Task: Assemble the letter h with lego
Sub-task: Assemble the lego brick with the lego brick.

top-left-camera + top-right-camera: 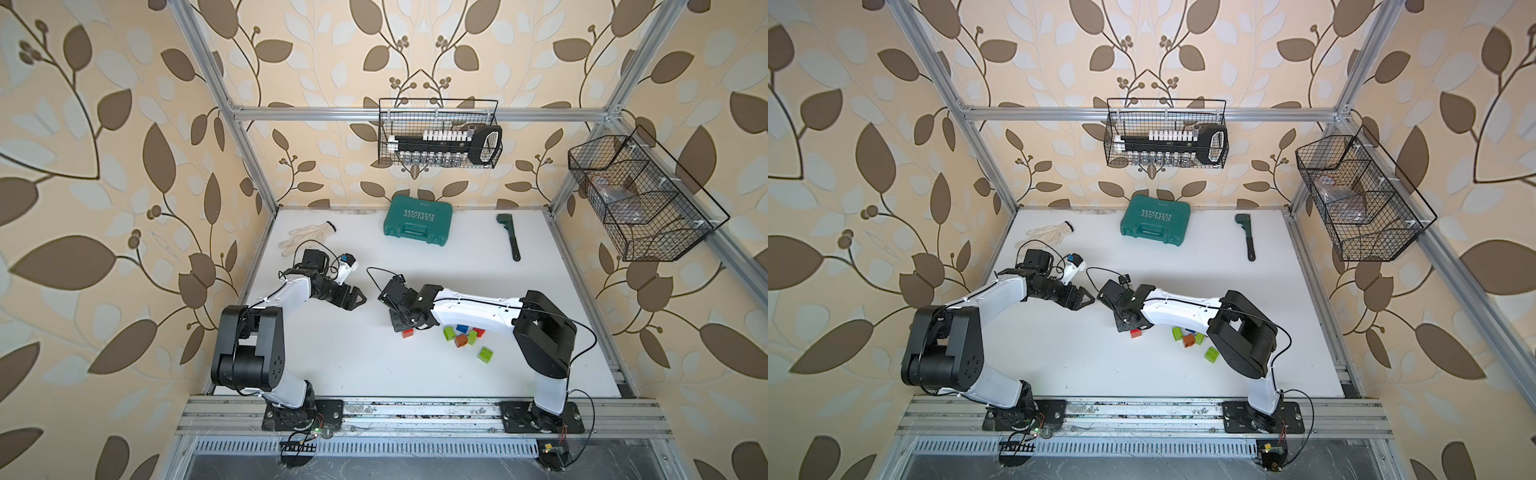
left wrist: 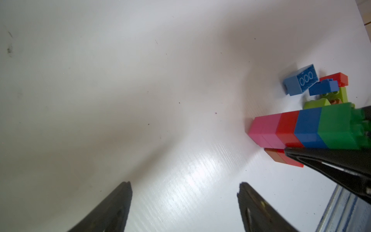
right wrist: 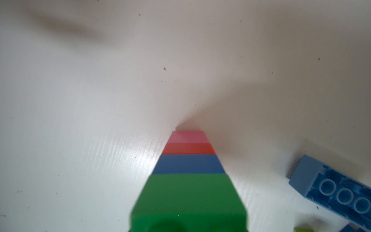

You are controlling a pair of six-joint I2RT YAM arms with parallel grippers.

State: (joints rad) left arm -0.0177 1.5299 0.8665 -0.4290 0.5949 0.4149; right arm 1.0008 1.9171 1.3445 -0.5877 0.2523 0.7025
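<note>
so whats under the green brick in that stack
A blue brick, a red brick, then a pink brick whose end meets the white table. The right pincer covers part of the green brick's studded end.

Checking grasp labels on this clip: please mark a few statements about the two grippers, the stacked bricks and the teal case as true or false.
1. The right gripper is shut on the brick stack. True.
2. The stack runs pink, red, blue, green. True.
3. The left gripper holds a blue brick. False: its fingers stand open and empty.
4. The teal case lies open. False: it is closed.
</note>
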